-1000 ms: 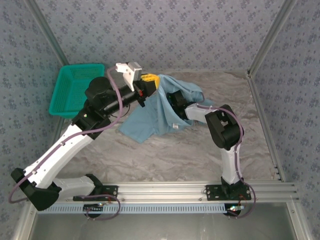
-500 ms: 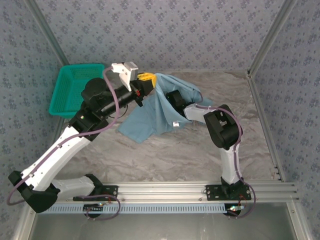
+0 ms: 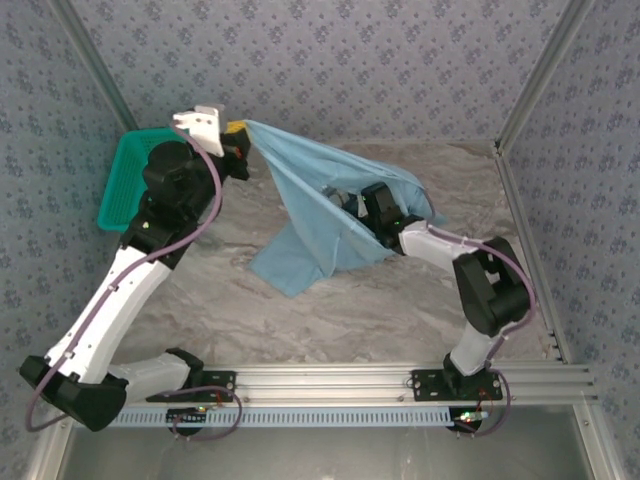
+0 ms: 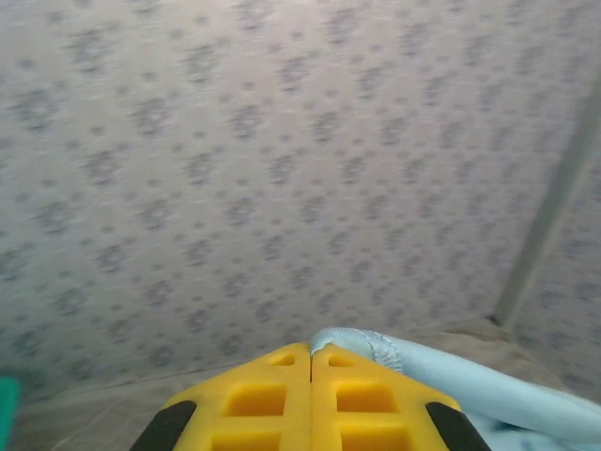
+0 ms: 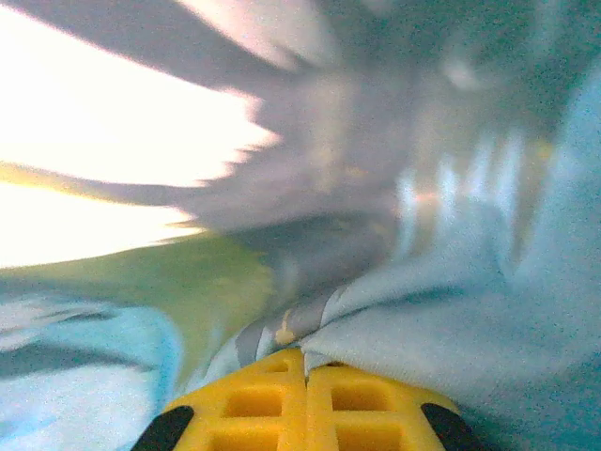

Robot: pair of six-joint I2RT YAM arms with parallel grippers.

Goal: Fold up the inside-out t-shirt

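patterned blue-grey walls point(image 3: 350, 60) closed in a grey marbled table point(image 3: 380, 310), with a teal plastic mesh basket point(image 3: 122, 195) in its far left corner. the light sky-blue soft cotton t-shirt point(image 3: 320, 215) hung stretched between the arms, one corner raised high near the basket and the bulk sagging onto the middle of the table. the left gripper point(image 4: 311, 362) had its yellow fingers pressed together, pinching a rolled edge of the cloth at their tips. the right gripper point(image 5: 306, 359), buried inside the shirt, was likewise clamped on a fold of fabric. this looked like the turning-right-side-out step, before any folding. the next move probably called for pulling the cloth over the right arm without losing either pinch.
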